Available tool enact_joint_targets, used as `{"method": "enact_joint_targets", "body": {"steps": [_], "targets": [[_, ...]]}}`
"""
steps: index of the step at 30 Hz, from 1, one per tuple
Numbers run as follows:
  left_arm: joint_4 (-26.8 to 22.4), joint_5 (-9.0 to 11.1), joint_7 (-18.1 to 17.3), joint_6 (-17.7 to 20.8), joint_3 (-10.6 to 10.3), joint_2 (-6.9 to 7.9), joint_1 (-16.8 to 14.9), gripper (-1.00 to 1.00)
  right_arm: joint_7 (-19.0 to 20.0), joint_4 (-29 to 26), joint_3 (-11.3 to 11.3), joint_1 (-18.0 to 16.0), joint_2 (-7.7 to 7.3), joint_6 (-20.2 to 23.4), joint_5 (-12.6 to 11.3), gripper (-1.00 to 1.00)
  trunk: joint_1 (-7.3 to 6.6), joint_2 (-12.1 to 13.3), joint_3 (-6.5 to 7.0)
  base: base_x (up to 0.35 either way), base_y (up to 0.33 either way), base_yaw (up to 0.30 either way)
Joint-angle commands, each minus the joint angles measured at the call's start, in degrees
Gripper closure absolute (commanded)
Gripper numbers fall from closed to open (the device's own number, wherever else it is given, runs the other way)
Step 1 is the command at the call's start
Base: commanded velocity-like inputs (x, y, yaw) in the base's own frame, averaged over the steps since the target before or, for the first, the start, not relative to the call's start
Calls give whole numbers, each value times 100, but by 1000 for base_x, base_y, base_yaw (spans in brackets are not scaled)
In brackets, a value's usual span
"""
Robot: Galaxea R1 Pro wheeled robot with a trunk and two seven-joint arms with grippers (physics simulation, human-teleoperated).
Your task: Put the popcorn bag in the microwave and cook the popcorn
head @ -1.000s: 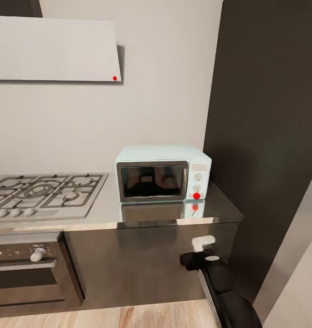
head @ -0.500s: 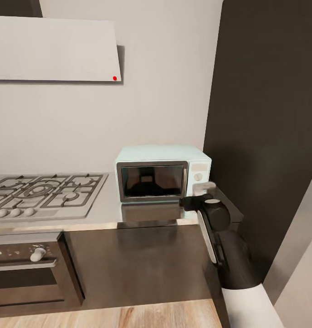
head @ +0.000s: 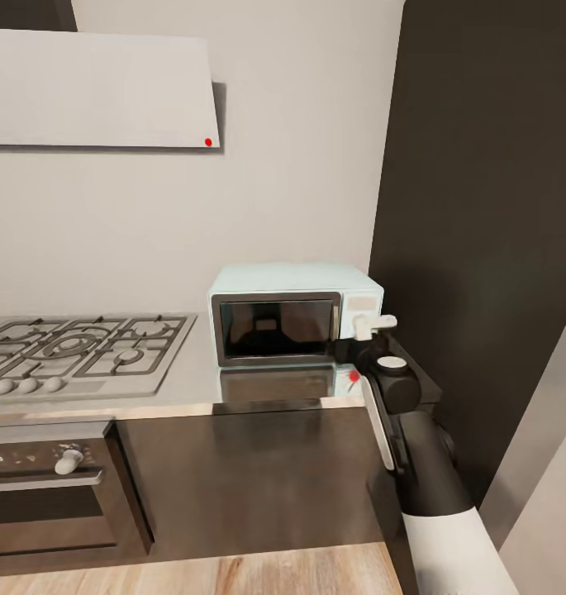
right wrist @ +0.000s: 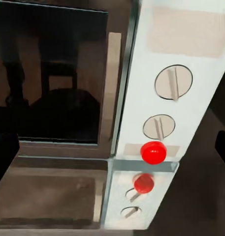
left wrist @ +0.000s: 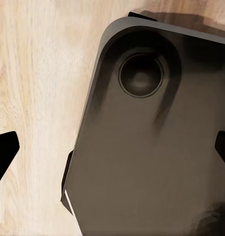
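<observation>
Right tool [head: 373, 324], seemingly open, covers the microwave [head: 276, 314] knob panel; hob [head: 80, 347] at 9 o'clock on counter [head: 192, 388]; left tool state indeterminable.

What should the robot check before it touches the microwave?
1. Microwave door shut: ok, the dark glass sits flush.
2. Right pincer near the knob panel: ok, it sits in front of the knobs.
3. Red button in sight: ok.
4. Bag inside the microwave: cannot tell, the glass is too dark.
5. Right pincer empty: ok, nothing is between its fingers.
6. Left pincer out of the way: ok, it points at the floor.
</observation>
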Motion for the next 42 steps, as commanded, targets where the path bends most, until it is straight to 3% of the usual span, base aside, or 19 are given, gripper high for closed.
{"method": "enact_joint_targets", "body": {"steps": [1, 2, 5, 29, 34, 42], "targets": [[-8, 22, 15, -11, 5, -2, 2, -100, -11, -5, -18, -5, 1, 20, 19, -100, 0, -3, -5, 0, 0, 0], [-8, 22, 15, -11, 0, -2, 2, -100, -12, -11, -219, -5, 12, 19, 17, -100, 0, -3, -5, 0, 0, 0], [-8, 22, 15, -11, -2, -2, 2, -100, -16, -12, -256, -5, 16, -3, 21, -100, 0, -3, -5, 0, 0, 0], [-8, 22, 15, -11, -2, -2, 2, -100, -37, -5, -277, -5, 21, 3, 24, -100, 0, -3, -5, 49, 45, 0], [-8, 22, 15, -11, -2, -2, 2, -100, -302, -3, -276, -5, 27, 3, 11, -100, 0, -3, -5, 0, 0, 0], [-8, 22, 15, -11, 5, -2, 2, -100, -393, -3, -272, -5, 28, 4, 3, -100, 0, -3, -5, 0, 30, 0]]}}
